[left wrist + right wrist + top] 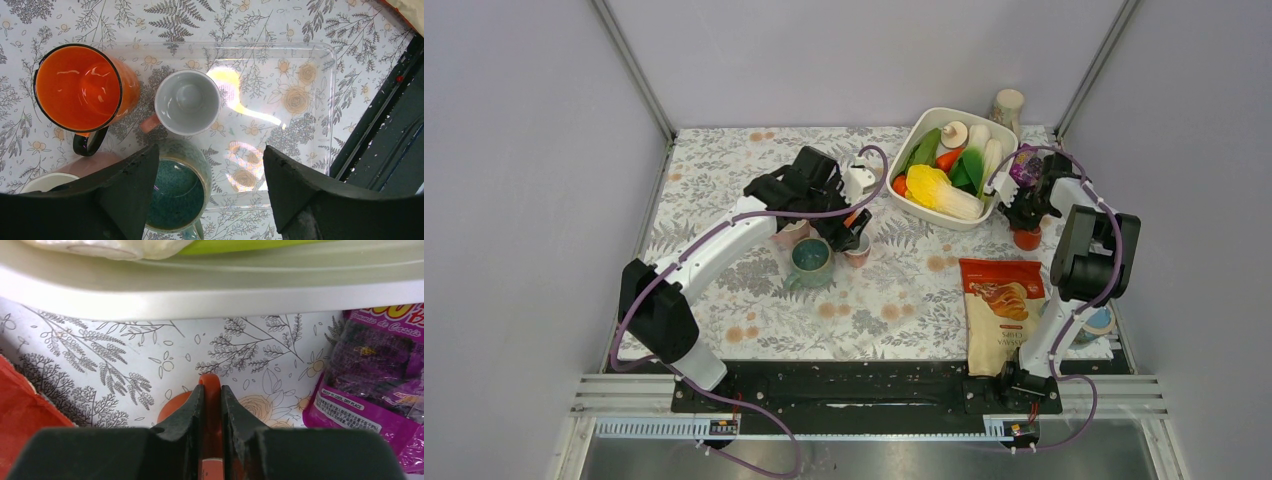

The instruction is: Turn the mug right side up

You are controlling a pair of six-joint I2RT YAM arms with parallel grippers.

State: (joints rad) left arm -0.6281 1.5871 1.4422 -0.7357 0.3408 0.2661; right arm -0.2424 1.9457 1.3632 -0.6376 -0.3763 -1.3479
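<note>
I see right gripper pinched on small orange ceramic mug; left gripper wide, empty. Floral tablecloth, grey walls.

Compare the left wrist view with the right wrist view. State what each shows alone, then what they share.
Left wrist only: the open left gripper over a clear tray, a white mug, a teal mug and a black-rimmed orange mug. Right wrist only: the right gripper shut on a small orange mug, a white dish and a purple packet. Both: the floral tablecloth.
</note>
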